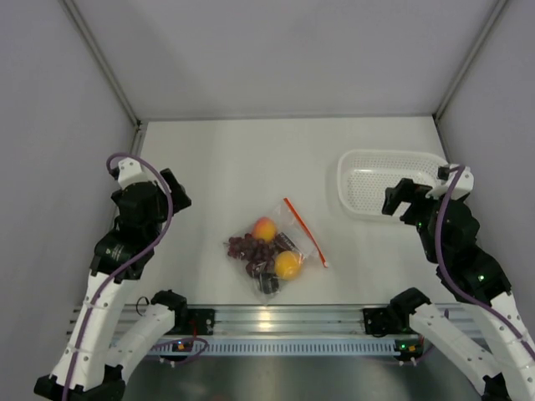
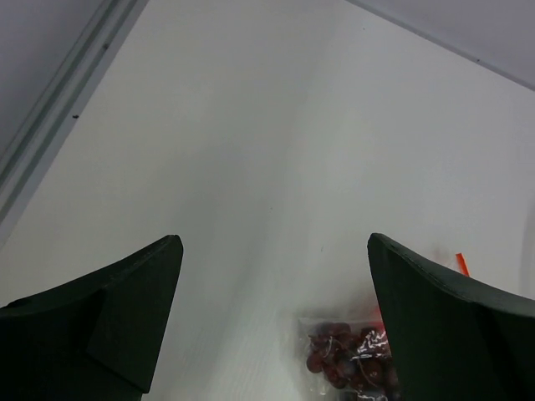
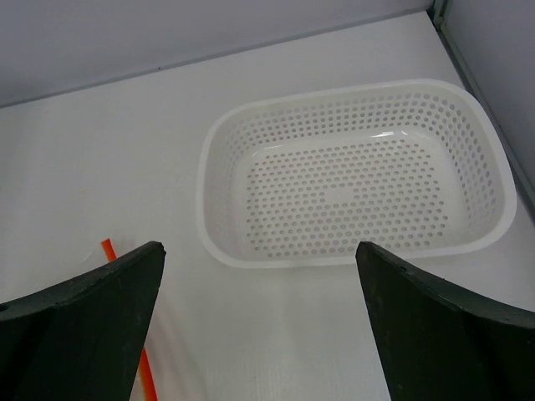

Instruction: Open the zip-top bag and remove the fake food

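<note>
The zip-top bag (image 1: 282,244) lies mid-worktop (image 1: 209,159) with the fake food (image 1: 264,229) inside (red strip on its 2 o'clock edge). The left claw (image 2: 274,246) at 9 o'clock and the right claw (image 3: 259,251) at 3 o'clock are both spread wide.

The black two-finger left hand (image 1: 173,190) is held raised, fingers spread wide apart. The black two-finger right hand (image 1: 399,200) is likewise held raised and spread wide. The white-and-black left arm (image 1: 92,322) and white-and-black right arm (image 1: 468,334) are bent at the elbows, both hands turned inward.

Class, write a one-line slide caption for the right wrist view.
Open right gripper facing the empty white basket, red zip strip at lower left.
</note>
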Available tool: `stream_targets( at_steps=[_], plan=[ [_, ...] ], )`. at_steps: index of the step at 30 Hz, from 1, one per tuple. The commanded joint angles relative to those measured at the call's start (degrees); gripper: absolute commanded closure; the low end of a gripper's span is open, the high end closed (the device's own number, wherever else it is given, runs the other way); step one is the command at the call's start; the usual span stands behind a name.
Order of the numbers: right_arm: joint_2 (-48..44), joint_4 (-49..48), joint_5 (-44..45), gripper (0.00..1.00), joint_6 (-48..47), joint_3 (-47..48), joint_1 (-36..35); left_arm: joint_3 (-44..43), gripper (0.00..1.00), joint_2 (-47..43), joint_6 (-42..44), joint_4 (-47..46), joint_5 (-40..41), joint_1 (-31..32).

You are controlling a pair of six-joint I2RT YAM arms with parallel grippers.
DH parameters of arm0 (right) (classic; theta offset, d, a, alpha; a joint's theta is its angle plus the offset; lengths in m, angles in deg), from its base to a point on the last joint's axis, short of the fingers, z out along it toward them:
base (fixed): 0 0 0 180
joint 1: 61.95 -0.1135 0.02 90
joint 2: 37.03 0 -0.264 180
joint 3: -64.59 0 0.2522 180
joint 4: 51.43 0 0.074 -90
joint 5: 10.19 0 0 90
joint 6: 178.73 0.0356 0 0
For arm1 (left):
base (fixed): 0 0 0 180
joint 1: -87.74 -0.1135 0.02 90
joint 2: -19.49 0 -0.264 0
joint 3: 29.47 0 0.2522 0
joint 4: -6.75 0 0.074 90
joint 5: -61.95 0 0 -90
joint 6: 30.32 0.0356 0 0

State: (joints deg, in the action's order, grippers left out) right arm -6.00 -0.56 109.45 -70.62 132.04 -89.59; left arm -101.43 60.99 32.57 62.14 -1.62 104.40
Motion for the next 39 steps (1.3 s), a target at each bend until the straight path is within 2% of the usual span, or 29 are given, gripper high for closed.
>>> stream_targets(
  at_steps=[1, 6, 11, 17, 25, 30, 32, 36, 39],
  plan=[
    [0.3, -1.7, -1.7, 0.01, 0.1, 0.5, -0.7, -3.1, 0.02, 2.4, -4.6, -1.3, -5.0, 0.2],
    [2.7, -1.8, -3.7, 0.0, 2.3, -0.9, -0.7, -6.8, 0.02, 10.7, -8.4, -3.6, -12.7, 0.2],
    [4.3, -3.4, -9.5, 0.0, 3.7, -3.0, -0.7, -11.9, 0.02, 21.8, -9.1, -5.6, -15.9, 1.7],
    [3.3, -4.2, -12.7, 0.01, 4.9, -5.8, -0.7, -22.1, 0.02, 42.5, -5.3, -5.2, -7.4, 13.8],
    [2.2, -4.0, -15.8, 0.01, 4.7, -7.3, -0.7, -32.1, 0.02, 60.4, 2.5, -4.6, -8.8, 26.6],
    [2.5, -3.7, -16.4, 0.0, 3.7, -7.9, -0.7, -39.1, 0.02, 69.3, 7.2, -1.6, -10.0, 31.1],
    [2.6, -3.9, -16.7, 0.01, 3.6, -8.0, -0.7, -42.6, 0.02, 72.8, 8.2, 0.1, -8.3, 32.5],
    [2.8, -4.2, -17.5, 0.0, 3.3, -8.4, -0.7, -50.1, 0.02, 79.8, 8.1, 9.6, 0.7, 35.0],
    [3.1, -4.3, -17.8, 0.01, 3.0, -8.3, -0.7, -51.8, 0.02, 82.6, 6.9, 12.7, 1.3, 36.2]
  ],
)
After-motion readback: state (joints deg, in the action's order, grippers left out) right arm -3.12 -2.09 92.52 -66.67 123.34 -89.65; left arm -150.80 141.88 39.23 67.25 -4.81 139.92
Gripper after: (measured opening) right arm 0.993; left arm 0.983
